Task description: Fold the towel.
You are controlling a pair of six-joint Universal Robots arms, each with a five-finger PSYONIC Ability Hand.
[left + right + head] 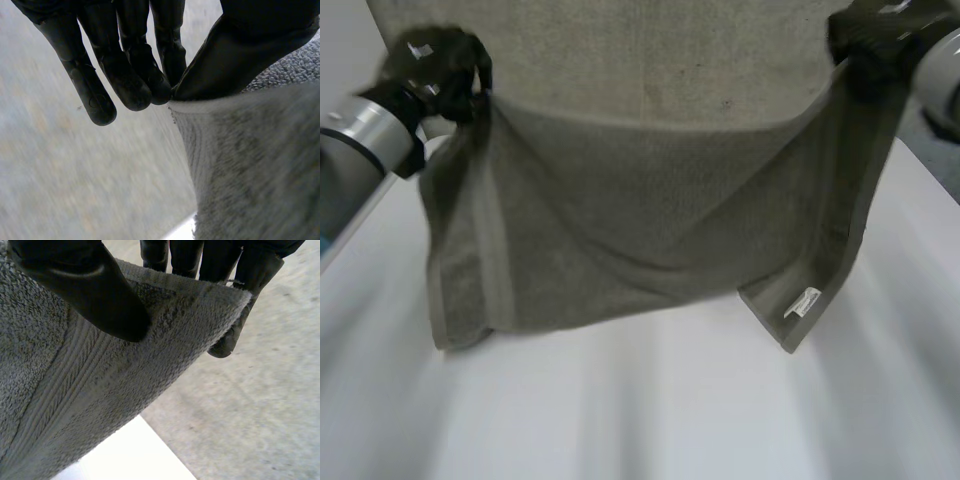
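Towel [640, 220] hangs lifted above the white tabletop [640, 410], slung between the two arms. The left robot hand [435, 65] grasps its left edge; in the left wrist view the thumb [250, 55] pinches the hem against the fingertips [165, 85]. The right robot hand [865, 45] grasps the right edge, its thumb [95, 295] pressed on one face of the cloth with the fingers [235, 335] behind it.

The towel sags in the middle and its two lower corners dangle free, the right one carrying a small white label [802, 302]. A lighter stretch of concrete floor shows beyond the table. As I judge it, no finished fold lies on the tabletop: the cloth is picked up, and laying one half over the other and releasing are left to do.
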